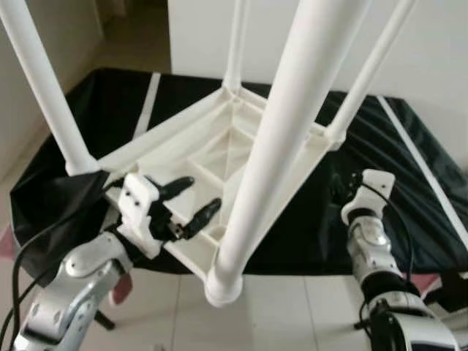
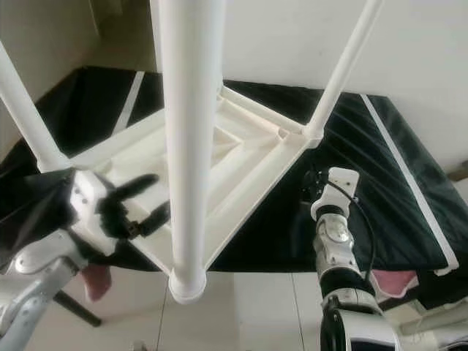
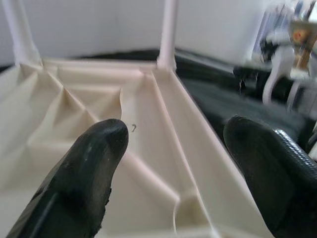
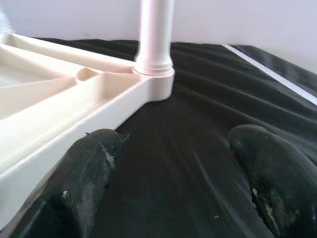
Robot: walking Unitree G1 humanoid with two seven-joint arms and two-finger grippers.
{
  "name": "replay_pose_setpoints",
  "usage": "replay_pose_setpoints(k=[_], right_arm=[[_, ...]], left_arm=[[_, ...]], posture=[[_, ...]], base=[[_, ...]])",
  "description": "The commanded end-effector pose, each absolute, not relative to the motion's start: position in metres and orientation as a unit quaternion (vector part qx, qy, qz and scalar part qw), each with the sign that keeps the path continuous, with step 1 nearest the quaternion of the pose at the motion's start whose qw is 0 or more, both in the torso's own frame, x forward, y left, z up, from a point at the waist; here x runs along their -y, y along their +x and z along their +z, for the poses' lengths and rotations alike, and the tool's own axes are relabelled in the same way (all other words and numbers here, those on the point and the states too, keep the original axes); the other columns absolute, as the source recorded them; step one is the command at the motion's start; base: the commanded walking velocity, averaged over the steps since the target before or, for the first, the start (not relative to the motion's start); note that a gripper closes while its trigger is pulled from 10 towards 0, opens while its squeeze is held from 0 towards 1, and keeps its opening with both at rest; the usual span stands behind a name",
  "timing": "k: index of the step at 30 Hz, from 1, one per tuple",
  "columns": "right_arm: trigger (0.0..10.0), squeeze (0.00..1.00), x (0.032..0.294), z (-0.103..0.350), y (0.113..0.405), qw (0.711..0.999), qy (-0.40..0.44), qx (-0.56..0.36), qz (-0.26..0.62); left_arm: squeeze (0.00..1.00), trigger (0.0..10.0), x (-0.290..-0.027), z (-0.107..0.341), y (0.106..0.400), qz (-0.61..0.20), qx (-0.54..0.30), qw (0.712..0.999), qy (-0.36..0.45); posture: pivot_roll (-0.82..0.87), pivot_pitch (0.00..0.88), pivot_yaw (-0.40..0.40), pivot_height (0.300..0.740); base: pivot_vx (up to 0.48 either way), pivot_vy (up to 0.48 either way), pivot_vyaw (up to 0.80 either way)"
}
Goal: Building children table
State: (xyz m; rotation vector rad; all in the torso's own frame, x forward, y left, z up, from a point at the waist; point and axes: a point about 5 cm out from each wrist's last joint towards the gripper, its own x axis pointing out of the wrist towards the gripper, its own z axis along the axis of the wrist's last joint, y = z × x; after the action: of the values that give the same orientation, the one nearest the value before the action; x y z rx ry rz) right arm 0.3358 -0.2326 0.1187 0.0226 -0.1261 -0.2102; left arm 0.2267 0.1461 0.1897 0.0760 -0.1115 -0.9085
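Table (image 1: 219,157), white and turned upside down, is laid on a black cloth (image 1: 409,183) with four legs standing upward. Nearest, one leg (image 1: 281,139) is seen rising at the corner that overhangs the cloth's front edge. Just left of that corner, the left gripper (image 1: 183,205) is held over the ribbed underside, fingers spread wide and holding nothing. The right gripper (image 4: 173,163) is kept low over the cloth, jaws wide and empty, beside the right-hand corner leg (image 4: 155,34). Judged from this, the left arm is nearer the frame.
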Motion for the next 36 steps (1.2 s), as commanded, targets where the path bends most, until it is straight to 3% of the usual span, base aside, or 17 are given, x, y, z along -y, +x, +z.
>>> replay_pose_setpoints(k=[1, 7, 12, 19, 27, 36], right_arm=[[10.0, 0.00, 0.238, 0.117, 0.326, 0.994, 0.005, 0.066, -0.087], [10.0, 0.00, 0.245, 0.113, 0.313, 0.994, -0.010, 0.065, -0.083], [10.0, 0.00, 0.246, 0.113, 0.309, 0.994, -0.009, 0.065, -0.085], [10.0, 0.00, 0.242, 0.118, 0.309, 0.995, -0.008, 0.065, -0.074], [10.0, 0.00, 0.242, 0.123, 0.310, 0.995, -0.008, 0.067, -0.069], [10.0, 0.00, 0.243, 0.124, 0.309, 0.995, -0.006, 0.066, -0.070]], left_arm=[[0.00, 10.0, -0.143, 0.181, 0.203, -0.592, 0.015, 0.804, 0.058], [0.00, 10.0, -0.153, 0.167, 0.197, -0.635, -0.049, 0.766, 0.086], [0.00, 10.0, -0.158, 0.154, 0.198, -0.640, -0.076, 0.755, 0.122], [0.00, 10.0, -0.164, 0.137, 0.211, -0.616, -0.096, 0.753, 0.208], [0.00, 10.0, -0.173, 0.150, 0.229, -0.595, -0.069, 0.766, 0.234], [0.00, 10.0, -0.192, 0.152, 0.242, -0.585, -0.073, 0.755, 0.287]], posture=[[0.12, 0.065, -0.096, 0.740], [0.10, 0.061, -0.089, 0.740], [0.10, 0.059, -0.086, 0.740], [0.10, 0.052, -0.091, 0.740], [0.09, 0.041, -0.089, 0.740], [0.09, 0.034, -0.083, 0.740]], base=[[0.000, 0.000, 0.00], [0.000, 0.000, 0.00], [0.000, 0.000, 0.00], [0.000, 0.000, 0.00], [0.000, 0.000, 0.00], [0.000, 0.000, 0.00]])
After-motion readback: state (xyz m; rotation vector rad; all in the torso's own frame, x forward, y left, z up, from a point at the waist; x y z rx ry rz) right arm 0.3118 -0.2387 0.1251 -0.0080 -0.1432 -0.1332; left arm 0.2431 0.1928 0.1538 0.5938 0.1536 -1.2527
